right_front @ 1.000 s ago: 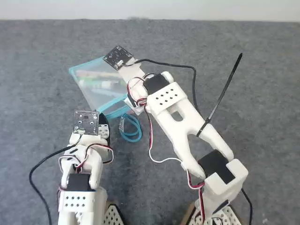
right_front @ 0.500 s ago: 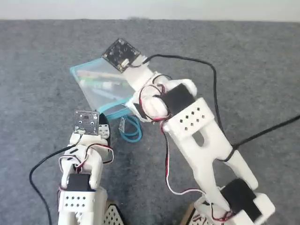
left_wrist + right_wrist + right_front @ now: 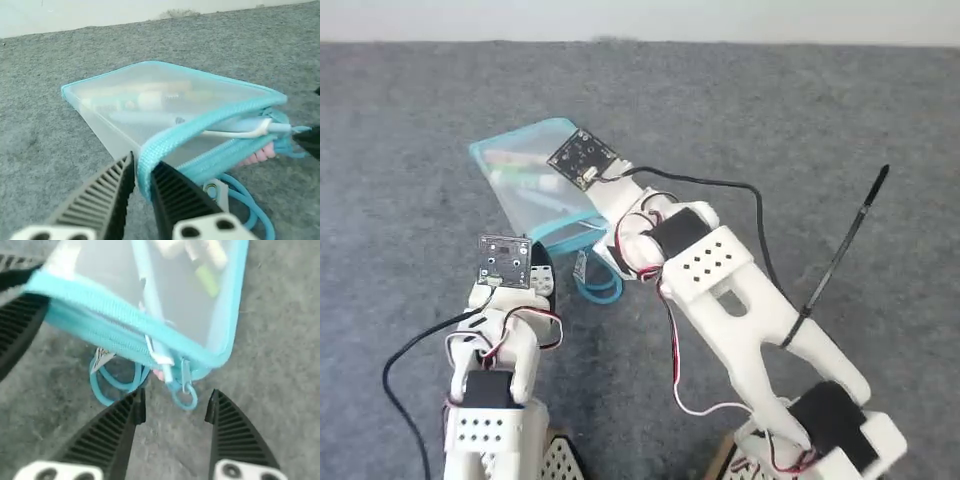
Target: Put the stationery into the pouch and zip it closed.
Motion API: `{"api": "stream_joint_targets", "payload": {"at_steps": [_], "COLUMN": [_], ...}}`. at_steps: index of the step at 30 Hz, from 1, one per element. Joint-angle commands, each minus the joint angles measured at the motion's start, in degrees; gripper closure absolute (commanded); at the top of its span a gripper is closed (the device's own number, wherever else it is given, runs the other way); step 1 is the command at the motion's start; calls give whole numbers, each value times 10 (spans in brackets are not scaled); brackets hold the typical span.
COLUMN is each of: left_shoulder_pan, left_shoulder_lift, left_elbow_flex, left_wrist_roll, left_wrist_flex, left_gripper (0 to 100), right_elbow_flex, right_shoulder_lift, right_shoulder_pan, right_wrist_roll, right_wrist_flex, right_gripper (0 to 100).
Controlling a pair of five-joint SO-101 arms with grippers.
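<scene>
Frosted plastic edged in woven teal zip tape: the pouch [image 3: 525,180] lies with its mouth end held up off the grey, felt-like tabletop [image 3: 840,110], with pens showing as soft shapes through its wall. The left gripper [image 3: 142,167] has its ribbed black jaws nipped narrow on the tape at the pouch's near corner. I'd guess that is an anchor, so the bag won't slide when the zip is pulled. The right gripper [image 3: 177,397] hangs over the far end of the same mouth, jaws wide, straddling the little ring pull [image 3: 184,399] without touching it. The mouth gapes there, and a white pen clip [image 3: 235,134] and a pink end [image 3: 257,156] poke out; they probably need tucking in first. A thin teal cord loop [image 3: 602,298] trails beside the pouch.
</scene>
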Motion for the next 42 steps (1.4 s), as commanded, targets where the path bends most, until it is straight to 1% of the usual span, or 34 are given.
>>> {"api": "stream_joint_targets", "payload": {"at_steps": [1, 8, 12, 15, 20, 22, 24, 27, 30, 38, 42], "left_shoulder_pan": [3, 3, 3, 3, 3, 3, 3, 3, 2, 2, 2], "left_shoulder_lift": [-9, -9, -9, -9, -9, -9, -9, -9, -9, -9, -9], "left_elbow_flex": [-13, -14, -14, -14, -14, -14, -13, -12, -12, -11, -11], "left_wrist_roll": [-5, -5, -5, -5, -5, -5, -5, -5, -5, -5, -5], "left_wrist_flex": [-14, -14, -14, -14, -14, -14, -14, -14, -14, -14, -14], "left_gripper": [987, 987, 987, 987, 987, 987, 987, 987, 987, 987, 987], "right_elbow_flex": [-36, -113, -140, -141, -139, -123, -87, -13, 40, 53, 52], "right_shoulder_lift": [33, 118, 131, 95, -7, -48, -85, -128, -144, -88, -51], "right_shoulder_pan": [3, 1, 4, 5, 0, 5, 6, 3, 6, 6, 24], "right_wrist_roll": [0, -2, -3, -3, -4, -4, -4, -4, -3, -3, -2], "right_wrist_flex": [-20, -22, -16, 15, 75, 80, 67, 20, -20, -47, -75], "right_gripper": [804, 803, 802, 802, 801, 801, 801, 804, 804, 804, 804]}}
